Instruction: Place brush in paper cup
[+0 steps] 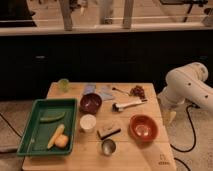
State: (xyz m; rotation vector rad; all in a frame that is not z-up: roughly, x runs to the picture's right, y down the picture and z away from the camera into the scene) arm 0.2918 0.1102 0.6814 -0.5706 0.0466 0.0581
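Approach step: the end effector [169, 116] hangs wide, empty, off the surface's [145, 156] 3 o'clock edge. The brush [127, 105] lies at 2 o'clock of the paper cup [88, 122]; next, reach its handle.

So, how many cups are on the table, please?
3: translucent green cup, back left; round white paper cup, right of the green tray; shiny metal cup, front centre. The tool hangs beside the table's right edge.
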